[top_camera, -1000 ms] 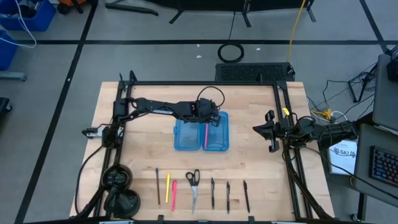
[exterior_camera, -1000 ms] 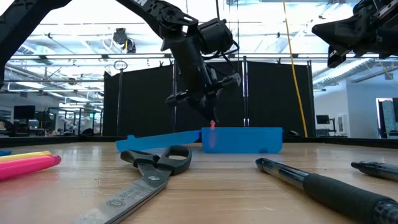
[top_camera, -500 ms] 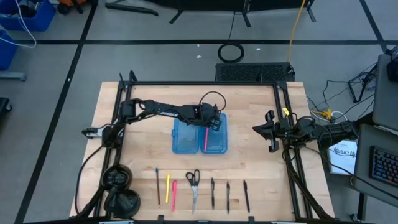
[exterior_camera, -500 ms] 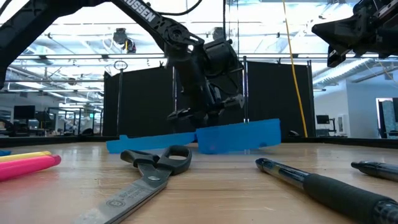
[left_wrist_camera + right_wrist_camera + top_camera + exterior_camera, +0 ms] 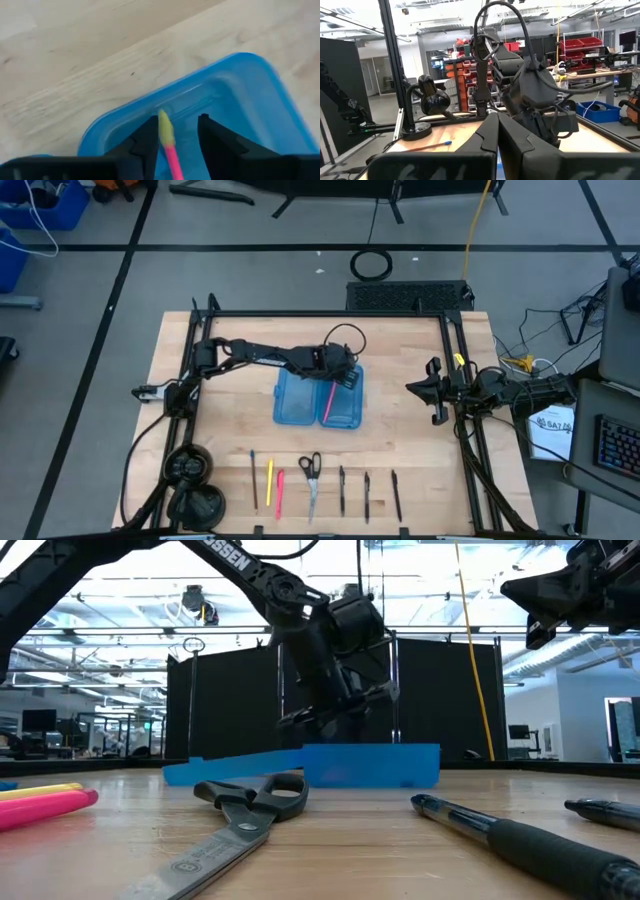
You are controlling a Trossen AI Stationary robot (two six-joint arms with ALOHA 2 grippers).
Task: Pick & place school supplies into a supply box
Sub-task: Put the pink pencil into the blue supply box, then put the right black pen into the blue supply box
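Note:
The blue supply box (image 5: 300, 402) lies open at the table's middle, its two halves side by side. A pink pencil (image 5: 327, 402) with a yellow end (image 5: 165, 131) lies in its right half. My left gripper (image 5: 179, 135) points down into that half's far end (image 5: 340, 378), open, its fingers on either side of the yellow end. The other school supplies lie in a row by the near edge: a dark pencil (image 5: 253, 478), a yellow one (image 5: 268, 478), a pink marker (image 5: 280, 492), scissors (image 5: 311, 480) and three dark pens (image 5: 366, 495). My right gripper (image 5: 432, 392) waits shut at the right edge. My left gripper's fingers stand open, one on each side of the pencil's yellow end (image 5: 166, 137). They come from above, slanting down into the box. The end lies close against one finger (image 5: 150, 142); I cannot tell whether it touches. The pencil's length rests in the box.
A black frame (image 5: 330, 314) runs along the table's far, left and right sides. In the low view the scissors (image 5: 245, 815) and a dark pen (image 5: 500, 835) lie in front of the box (image 5: 370, 765). Bare wood lies between the box and the row.
My left gripper has sunk into the box's right half. The box has slid a little toward the table's left edge; it tipped up at one end half a second ago and lies level now. The pencil's end, which stuck up above the box wall, has gone down inside.

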